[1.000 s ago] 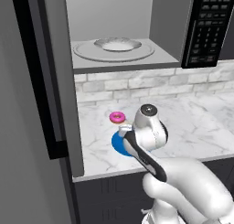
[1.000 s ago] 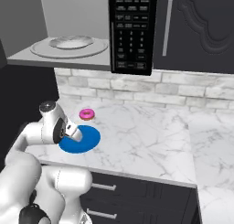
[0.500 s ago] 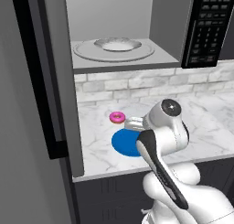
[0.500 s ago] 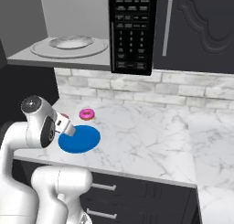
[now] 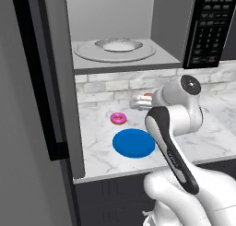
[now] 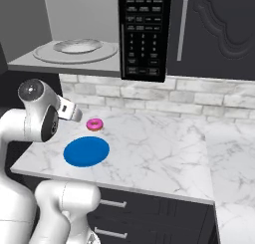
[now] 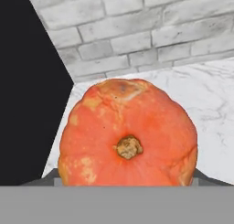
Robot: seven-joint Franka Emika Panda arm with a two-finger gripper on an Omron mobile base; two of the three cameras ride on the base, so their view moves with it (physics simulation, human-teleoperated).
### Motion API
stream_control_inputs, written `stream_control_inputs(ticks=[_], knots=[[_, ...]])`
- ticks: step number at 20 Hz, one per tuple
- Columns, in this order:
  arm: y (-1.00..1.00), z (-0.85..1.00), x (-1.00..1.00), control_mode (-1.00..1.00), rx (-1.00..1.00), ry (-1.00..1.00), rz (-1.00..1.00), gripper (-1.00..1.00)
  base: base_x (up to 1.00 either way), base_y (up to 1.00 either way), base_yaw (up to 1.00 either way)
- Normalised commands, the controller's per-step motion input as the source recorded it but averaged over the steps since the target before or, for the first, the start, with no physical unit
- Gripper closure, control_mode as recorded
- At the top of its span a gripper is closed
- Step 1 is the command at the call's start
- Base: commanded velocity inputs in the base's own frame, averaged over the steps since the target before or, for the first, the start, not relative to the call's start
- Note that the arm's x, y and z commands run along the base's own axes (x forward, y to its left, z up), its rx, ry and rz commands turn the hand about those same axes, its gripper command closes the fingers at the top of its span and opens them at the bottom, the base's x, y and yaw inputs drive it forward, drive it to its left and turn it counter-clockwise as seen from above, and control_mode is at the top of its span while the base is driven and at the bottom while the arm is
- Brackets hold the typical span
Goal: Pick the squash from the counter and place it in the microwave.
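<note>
Well, a pink donut (image 5: 118,118) lies on the counter (image 5: 99,142) just beyond a round blue plate (image 5: 134,143), both left of the arm. Above, the microwave (image 5: 120,54) stands open, a bowl (image 5: 118,45) on its turntable and its door (image 5: 44,77) swung out to the near left. The arm is bent low, wrist level, pointing left toward the brick wall. The gripper (image 5: 138,102) is closed around the squash (image 7: 128,136), held above the counter.

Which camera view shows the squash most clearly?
The hand view: the squash appears large, orange-red, with its brown stem scar facing the camera. The left base view shows a small red sliver at the arm's end, above the counter. In the right base view I cannot make it out.
</note>
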Motion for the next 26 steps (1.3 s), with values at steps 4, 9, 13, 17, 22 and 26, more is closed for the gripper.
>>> stream_control_inputs(ticks=[4, 9, 13, 17, 22, 26], knots=[[0.06, 1.00, -0.03, -1.00, -0.13, -0.23, 0.22, 1.00, 0.00, 0.00, 0.00], [0.06, 1.00, -0.02, -1.00, -0.09, -0.16, 0.08, 1.00, 0.00, 0.00, 0.00], [0.03, 1.00, 0.33, -1.00, -0.08, -0.13, 0.00, 1.00, 0.00, 0.00, 0.00], [0.02, 1.00, 0.76, -1.00, -0.06, -0.12, 0.00, 1.00, 0.00, 0.00, 0.00], [0.17, 0.19, 0.53, -1.00, -0.12, -0.12, 0.00, 1.00, 0.00, 0.00, 0.00], [0.07, -0.21, 0.68, -1.00, -0.07, -0.06, 0.00, 1.00, 0.00, 0.00, 0.00]])
